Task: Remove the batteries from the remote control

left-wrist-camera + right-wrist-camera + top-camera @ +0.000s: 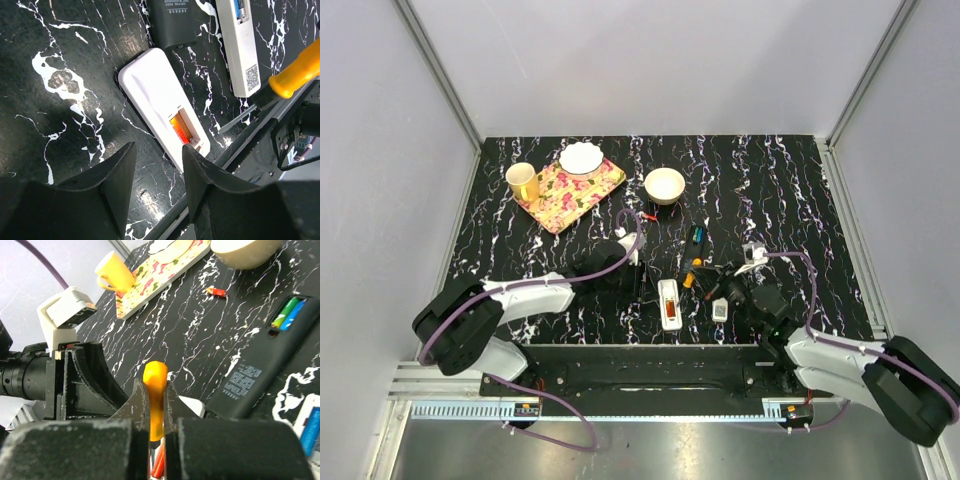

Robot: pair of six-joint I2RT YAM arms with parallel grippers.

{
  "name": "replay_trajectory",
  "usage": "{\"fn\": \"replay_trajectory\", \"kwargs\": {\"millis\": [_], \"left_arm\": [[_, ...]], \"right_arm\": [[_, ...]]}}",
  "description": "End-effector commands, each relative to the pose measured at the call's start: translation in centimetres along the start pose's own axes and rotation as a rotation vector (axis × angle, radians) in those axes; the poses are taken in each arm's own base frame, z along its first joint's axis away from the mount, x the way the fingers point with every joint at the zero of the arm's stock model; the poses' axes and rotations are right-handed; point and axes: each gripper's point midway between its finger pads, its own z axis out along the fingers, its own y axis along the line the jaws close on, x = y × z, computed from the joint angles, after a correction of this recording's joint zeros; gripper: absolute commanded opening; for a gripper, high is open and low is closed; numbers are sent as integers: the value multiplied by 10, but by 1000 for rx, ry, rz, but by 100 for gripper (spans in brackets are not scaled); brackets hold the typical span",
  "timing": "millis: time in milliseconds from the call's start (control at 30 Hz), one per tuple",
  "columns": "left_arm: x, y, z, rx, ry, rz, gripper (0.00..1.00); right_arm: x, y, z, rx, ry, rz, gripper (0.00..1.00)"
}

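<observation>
Task item: white plastic remote control [669, 303] lies flat on the black white-veined marble-pattern tabletop [520, 260], near edge, centre, between the two arms. Long axis runs near-far. Back cover off, open compartment at the near end. One orange battery [180, 131] sits inside, lengthwise along the remote, spring at its near tip.

Black plastic remote control [260, 360] lies just far of it, also roughly near-far. Its open compartment is at the far end, holding a green battery [283, 312] and a blue battery [295, 315] side by side. A second white remote with a QR label [242, 50] lies to the right of the first, with a blue cell [240, 7] showing in it. A loose red battery [216, 291] lies on the tabletop near the cream ceramic bowl [664, 185].

Left gripper [158, 147]: jaws apart, nothing between them, just left of the white plastic remote control; cannot tell if touching. Right gripper [155, 385]: jaws clamped on the orange-handled screwdriver [155, 371], handle sticking out past the fingertips, just right of the white plastic remote control.

Far left: floral rectangular tray [605, 185] carrying a yellow mug [523, 181] and a white plate [581, 158]. Plain pale grey walls [660, 60] on three sides, aluminium corner posts [440, 75].
</observation>
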Motion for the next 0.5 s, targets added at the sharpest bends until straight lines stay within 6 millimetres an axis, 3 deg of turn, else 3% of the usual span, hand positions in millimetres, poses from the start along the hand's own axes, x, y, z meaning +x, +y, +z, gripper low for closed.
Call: {"fn": "replay_trajectory", "kwargs": {"millis": [0, 133, 300, 333, 467], "left_arm": [[-9, 1, -1, -10, -22, -12, 46], [-10, 6, 6, -27, -6, -29, 42], [-15, 8, 12, -17, -5, -39, 41], [-16, 9, 14, -17, -4, -40, 41], [-21, 6, 17, -9, -6, -28, 40]], "right_arm": [[-11, 18, 4, 2, -112, 40, 0], [7, 26, 6, 15, -96, 36, 0], [11, 21, 4, 105, -144, 7, 0], [14, 28, 5, 102, -139, -9, 0], [2, 24, 2, 190, -221, -50, 0]]}}
